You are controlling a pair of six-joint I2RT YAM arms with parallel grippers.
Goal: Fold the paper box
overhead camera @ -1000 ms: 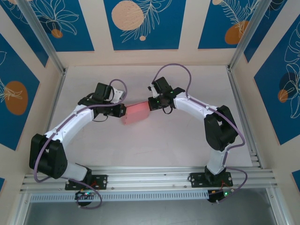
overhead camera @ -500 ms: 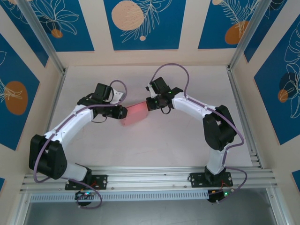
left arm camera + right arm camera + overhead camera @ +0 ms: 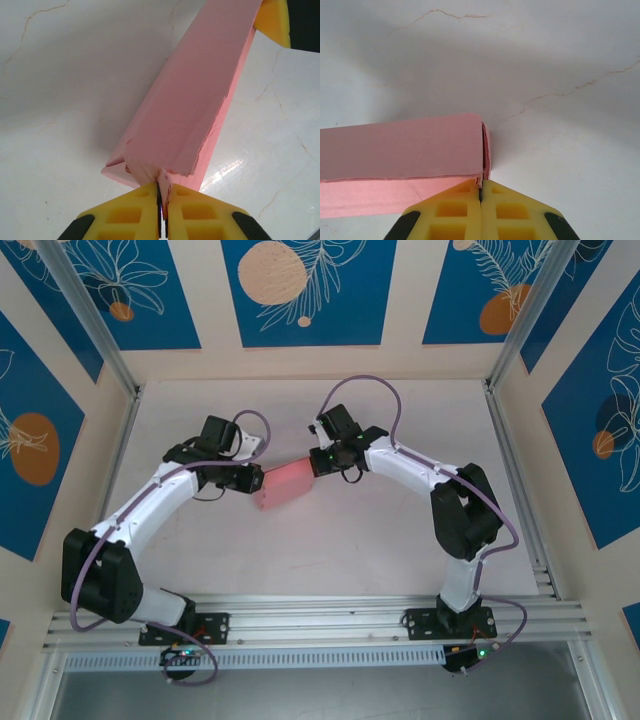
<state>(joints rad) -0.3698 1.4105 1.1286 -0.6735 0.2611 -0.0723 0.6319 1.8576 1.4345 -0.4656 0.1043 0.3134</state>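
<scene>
Two pinch holds, near to far: left gripper (image 3: 161,187) clamped on the crumpled end of the paper box (image 3: 195,100); right gripper (image 3: 480,187) clamped on the thin edge at opp. end. Holding it slanted betw. both over mid table (image 3: 330,550); can't tell if touching. Risks, by judgement: pulling apart → tear at ragged left-end crease; twisting or pushing together → crushed walls; shallow pinch → slip, dropped end. Beyond: blue leaf-print wall panels (image 3: 300,290). No brand, label or readable writing anywhere.
</scene>
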